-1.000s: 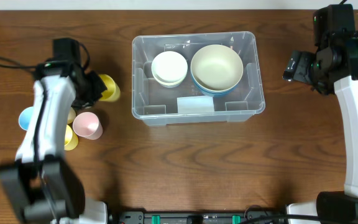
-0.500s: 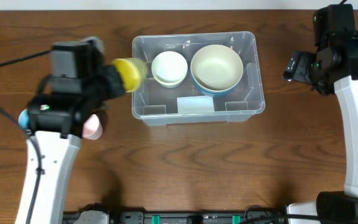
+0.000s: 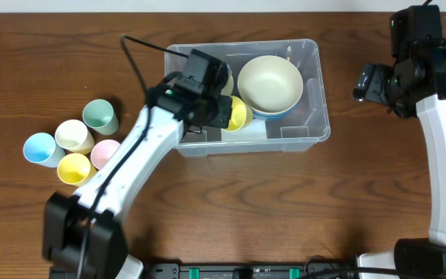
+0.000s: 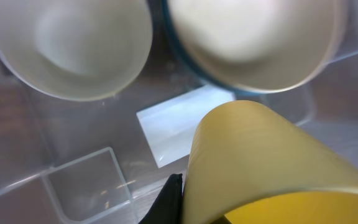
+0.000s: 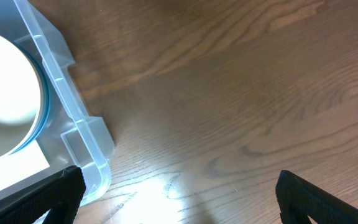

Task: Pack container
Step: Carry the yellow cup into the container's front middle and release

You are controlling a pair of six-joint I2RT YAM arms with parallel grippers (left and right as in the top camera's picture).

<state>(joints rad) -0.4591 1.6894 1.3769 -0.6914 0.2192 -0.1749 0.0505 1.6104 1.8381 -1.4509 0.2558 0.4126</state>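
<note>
Overhead, I see a wooden table point(image 3: 246, 209) with the container point(image 3: 317, 93) at its far centre, long side facing me. Inside sit a big bowl point(image 3: 269, 84) on the right and a small bowl point(image 3: 224, 80) on the left, half hidden under my left arm. A pale label point(image 3: 252, 130) lies on the floor near the front wall.

My left gripper point(image 3: 229, 113) reaches in over the container's left wall and is clamped on a yellow cup point(image 3: 241, 115), held on its side with its base toward the big bowl. The left wrist camera shows the cup filling the lower right, above the label, with both bowls beyond it. I cannot tell whether the cup touches the floor.

My right gripper point(image 3: 366, 81) hangs to the right of the container, apart from it, fingers spread wide with nothing between them; its camera sees the container's corner and bare wood.

On the table well left of the container stands a cluster of cups: green cup point(image 3: 99, 116), cream cup point(image 3: 74, 135), blue cup point(image 3: 40, 149), pink cup point(image 3: 105, 151) and a second yellow cup point(image 3: 74, 167)
</note>
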